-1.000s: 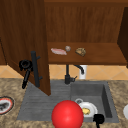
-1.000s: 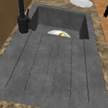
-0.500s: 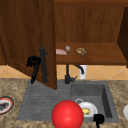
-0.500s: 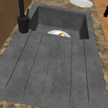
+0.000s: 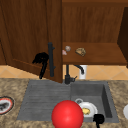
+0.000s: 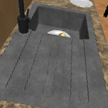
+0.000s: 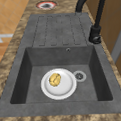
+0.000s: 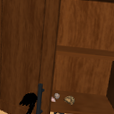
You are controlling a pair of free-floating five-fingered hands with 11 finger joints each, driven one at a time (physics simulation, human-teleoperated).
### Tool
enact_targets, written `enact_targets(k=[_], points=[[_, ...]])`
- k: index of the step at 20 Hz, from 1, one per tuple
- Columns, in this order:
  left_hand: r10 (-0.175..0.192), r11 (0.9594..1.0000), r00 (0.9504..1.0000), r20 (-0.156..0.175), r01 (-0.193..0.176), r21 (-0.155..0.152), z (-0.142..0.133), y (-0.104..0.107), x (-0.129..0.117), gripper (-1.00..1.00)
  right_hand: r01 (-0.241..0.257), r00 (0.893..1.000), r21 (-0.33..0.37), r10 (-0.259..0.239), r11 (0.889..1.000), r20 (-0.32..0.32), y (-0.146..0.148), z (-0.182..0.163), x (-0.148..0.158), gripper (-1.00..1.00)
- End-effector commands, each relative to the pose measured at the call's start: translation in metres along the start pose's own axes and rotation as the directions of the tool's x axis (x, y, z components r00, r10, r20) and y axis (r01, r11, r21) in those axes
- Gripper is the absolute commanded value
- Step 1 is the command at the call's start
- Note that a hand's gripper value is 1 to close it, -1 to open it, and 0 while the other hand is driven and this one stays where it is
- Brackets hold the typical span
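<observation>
My left hand (image 5: 41, 58) hangs at the open wall cabinet door (image 5: 27, 37), just beside its long black handle (image 5: 51, 60). Its fingers look bunched and pointing down, close to the bar, but I cannot tell whether they are round it or merely next to it. In the upper view the same hand (image 8: 28, 100) sits to the left of the handle (image 8: 39, 101), low on the door (image 8: 19, 46).

My right hand (image 5: 99, 119) floats low in front of the sink (image 5: 107, 100), near the basin's front rim; I cannot tell how its fingers stand.

The door stands swung out over the surface (image 5: 15, 87), baring the cabinet's shelf (image 5: 100, 56), where a small grey piece (image 5: 67, 48) and a brownish lump (image 5: 80, 51) lie. The black tap (image 5: 68, 75) rises below them. In the basin a white plate (image 7: 58, 84) carries a yellow morsel (image 7: 55, 79) beside the drain (image 7: 79, 76). A red ball (image 5: 67, 114) shows in front of the sink in the front view only, and a red-rimmed dish (image 5: 5, 105) rests at the far left.

I judge the door stiff and hinged, light to swing. The slim vertical handle is the place to grip it, about mid-height, with the fingers wrapped fully round, as a smooth bar could slip from a loose hold.
</observation>
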Motion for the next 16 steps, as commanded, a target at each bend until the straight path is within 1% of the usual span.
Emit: enact_targets(k=[1,3,5,8,11,13,16], points=[[-0.016,0.9997,0.9997,-0.02,0.016,0.016,-0.028,0.006,-0.018,-1.0,0.0,1.0,0.0,0.0,1.0,0.0,0.0,0.0,0.0,0.0],[-0.013,0.9997,0.9987,-0.049,0.014,0.019,-0.037,0.009,-0.027,-1.0,0.0,1.0,0.0,0.0,1.0,0.0,0.0,0.0,0.0,0.0],[-0.018,0.9997,0.9975,-0.068,0.019,0.014,-0.048,0.013,-0.034,-1.0,0.0,1.0,0.0,0.0,1.0,0.0,0.0,0.0,0.0,0.0],[-0.022,0.9997,0.9939,-0.108,0.023,0.011,-0.063,0.018,-0.046,-1.0,0.0,1.0,0.0,0.0,1.0,0.0,0.0,0.0,0.0,0.0],[-0.027,0.9996,0.9886,-0.148,0.028,0.008,-0.077,0.025,-0.057,-1.0,0.0,1.0,0.0,0.0,1.0,0.0,0.0,0.0,0.0,0.0],[-0.031,0.9994,0.9833,-0.179,0.033,0.007,-0.083,0.031,-0.065,-1.0,0.0,1.0,0.0,0.0,1.0,0.0,0.0,0.0,0.0,0.0],[-0.034,0.9993,0.9767,-0.212,0.036,0.005,-0.094,0.039,-0.076,-1.0,0.0,1.0,0.0,0.0,1.0,0.0,0.0,0.0,0.0,0.0]])
